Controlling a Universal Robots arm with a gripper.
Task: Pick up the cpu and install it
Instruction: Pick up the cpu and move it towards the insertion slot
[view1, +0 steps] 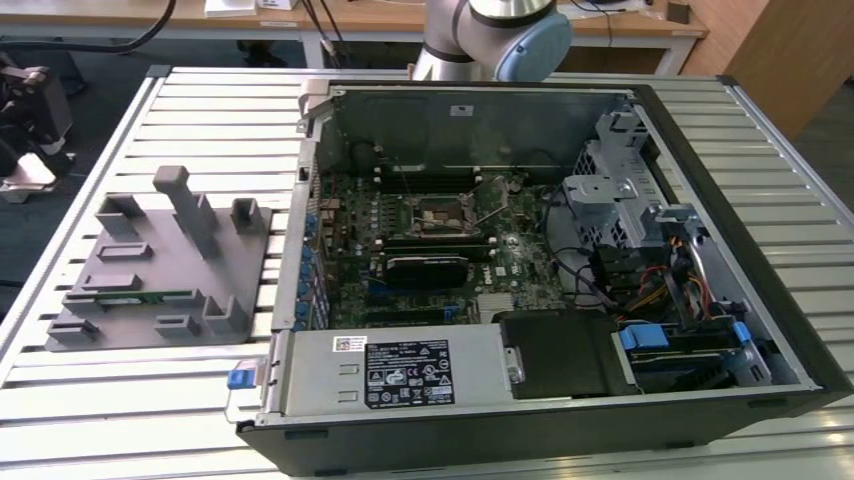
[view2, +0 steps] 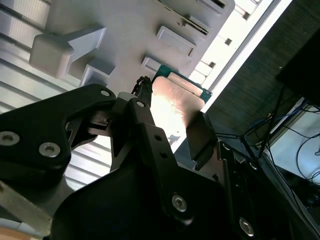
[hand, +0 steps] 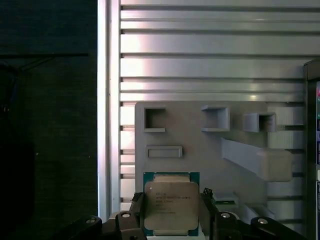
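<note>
Jaws: closed to the chip's width, one finger on each of two opposite edges of the cpu. Both wrist views put the chip squarely between them. No gap shows at either edge, so you can read it as gripped, with nothing else in hold.

The cpu lies flat, silvery lid toward the first wrist camera, with a green rim showing round it. It is square, so you have no long axis to mind; what counts is which pair of edges the jaws have.

Position: over the grey fixture, at its end nearest the table edge. The green memory stick sits in the fixture, well below the fingers. The chip looks large against the fixture's pockets, so I judge it lifted clear rather than seated. The underside is hidden — take that as a judgement only.

The relation that matters: in the exterior view the fixture stands on the exterior view's left of the table. The socket lies on the motherboard inside the open case. That puts it to the exterior view's right of the fixture and well apart from it, with the case's side wall between them. The socket looks open to you, lever raised — too small to be sure.
</note>
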